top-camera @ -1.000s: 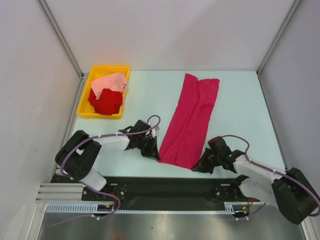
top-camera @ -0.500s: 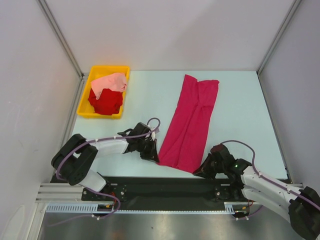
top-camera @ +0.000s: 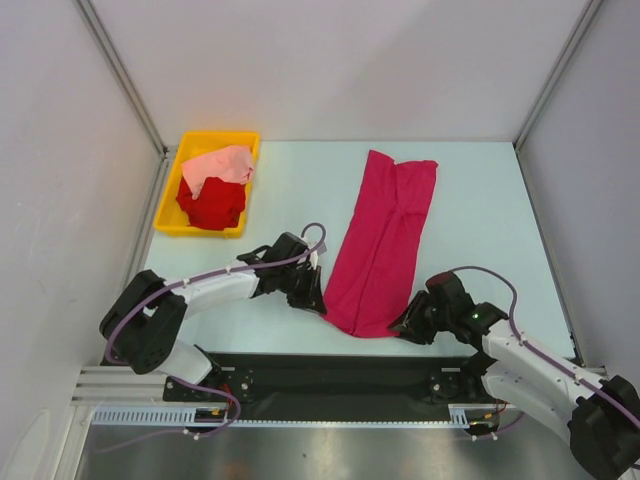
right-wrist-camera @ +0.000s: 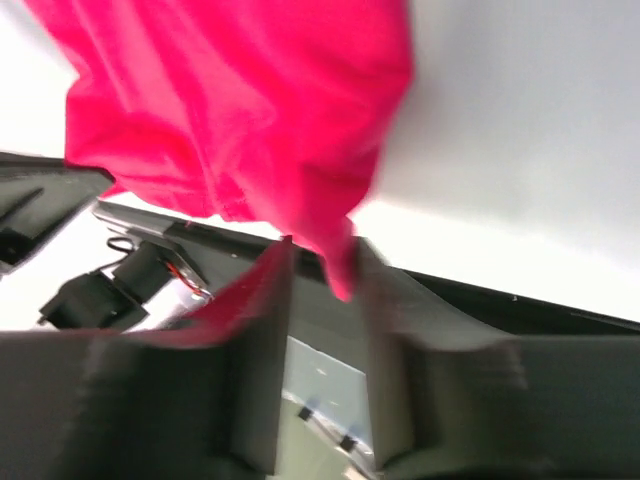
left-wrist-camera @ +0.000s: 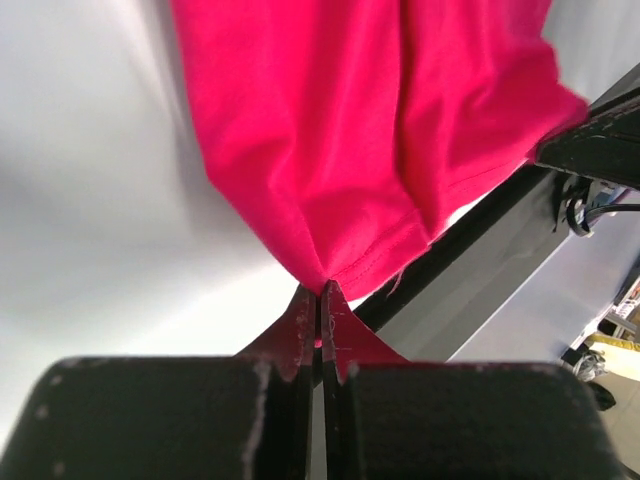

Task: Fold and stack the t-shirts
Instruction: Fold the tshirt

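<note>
The magenta-crimson t-shirt (top-camera: 385,240) lies folded into a long strip down the middle of the table. My left gripper (top-camera: 318,300) is shut on its near left corner, and the pinched hem shows in the left wrist view (left-wrist-camera: 340,130) at my fingertips (left-wrist-camera: 321,290). My right gripper (top-camera: 405,325) is at the near right corner. In the right wrist view its jaws stand apart, with a tip of the shirt (right-wrist-camera: 230,110) hanging between them (right-wrist-camera: 325,248). The bright red t-shirt (top-camera: 212,205) and the pale salmon-pink t-shirt (top-camera: 225,163) lie crumpled in the bin.
A yellow plastic bin (top-camera: 168,216) stands at the far left of the table. The black base rail (top-camera: 330,375) runs along the near edge, just behind both grippers. White walls close in the left, right and far sides.
My right gripper rose slightly at the shirt's near right corner. My left gripper shifted slightly right with the near left corner in it.
</note>
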Tool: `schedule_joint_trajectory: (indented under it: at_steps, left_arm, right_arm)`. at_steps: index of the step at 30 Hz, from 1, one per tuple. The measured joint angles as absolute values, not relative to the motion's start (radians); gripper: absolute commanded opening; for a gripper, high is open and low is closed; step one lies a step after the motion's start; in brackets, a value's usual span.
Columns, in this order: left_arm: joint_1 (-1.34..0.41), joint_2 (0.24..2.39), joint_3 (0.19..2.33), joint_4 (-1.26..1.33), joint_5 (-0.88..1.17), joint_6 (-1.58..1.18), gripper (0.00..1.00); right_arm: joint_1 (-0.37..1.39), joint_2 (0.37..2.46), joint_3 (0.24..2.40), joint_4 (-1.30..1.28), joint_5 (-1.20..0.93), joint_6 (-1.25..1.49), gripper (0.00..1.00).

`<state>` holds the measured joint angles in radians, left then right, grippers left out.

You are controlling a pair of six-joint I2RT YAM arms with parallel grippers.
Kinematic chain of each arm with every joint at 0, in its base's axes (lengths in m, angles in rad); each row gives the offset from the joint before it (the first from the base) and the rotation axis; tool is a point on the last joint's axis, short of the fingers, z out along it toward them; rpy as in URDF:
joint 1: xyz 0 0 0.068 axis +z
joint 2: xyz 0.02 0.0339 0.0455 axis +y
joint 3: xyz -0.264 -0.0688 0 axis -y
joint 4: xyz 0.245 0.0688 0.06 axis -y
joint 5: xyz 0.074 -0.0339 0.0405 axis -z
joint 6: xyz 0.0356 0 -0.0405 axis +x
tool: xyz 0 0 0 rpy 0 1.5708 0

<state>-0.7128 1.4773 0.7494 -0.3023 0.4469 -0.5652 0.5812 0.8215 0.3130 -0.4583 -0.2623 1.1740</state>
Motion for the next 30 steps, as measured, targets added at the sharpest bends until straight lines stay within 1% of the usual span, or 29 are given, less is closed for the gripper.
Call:
schedule_joint_trajectory:
  at_steps: [3,5,8,13,18,21,23,24,25,30]
  left_arm:
    - [-0.713,1.477,0.758,-0.303,0.447,-0.565,0.0]
    - [-0.713,1.479,0.757,-0.307,0.447,-0.565,0.0]
    - [-0.713,1.48,0.75,-0.306,0.448,-0.565,0.0]
    - [-0.713,1.486,0.741,-0.307,0.448,-0.565,0.0]
    - [-0.713,1.493,0.74,-0.307,0.448,-0.56,0.0]
    - [-0.713,1.493,0.739,-0.302,0.448,-0.556,0.0]
    - [-0.713,1.493,0.735,-0.3,0.448,-0.556,0.0]
    - [-0.713,1.493,0.732,-0.3,0.448,-0.556,0.0]
    - [-0.713,1.493,0.731,-0.301,0.448,-0.556,0.0]
    - [-0.713,1.492,0.739,-0.311,0.45,-0.559,0.0]
  right_arm:
    - [0.569,0.821,0.34,-0.485,-0.268,1.142,0.4]
    - [0.569,0.819,0.348,-0.525,-0.271,1.126,0.45]
    - [0.567,0.807,0.349,-0.582,-0.273,1.113,0.48]
    - [0.558,0.787,0.334,-0.596,-0.287,1.108,0.45]
    - [0.553,0.825,0.283,-0.553,-0.318,1.119,0.42]
    - [0.552,0.855,0.277,-0.503,-0.334,1.121,0.36]
    - [0.552,0.871,0.276,-0.479,-0.335,1.119,0.2]
    - [0.552,0.879,0.276,-0.468,-0.332,1.117,0.07]
    - [0.552,0.886,0.276,-0.461,-0.33,1.113,0.0]
    - [0.535,0.889,0.327,-0.5,-0.319,1.087,0.0]
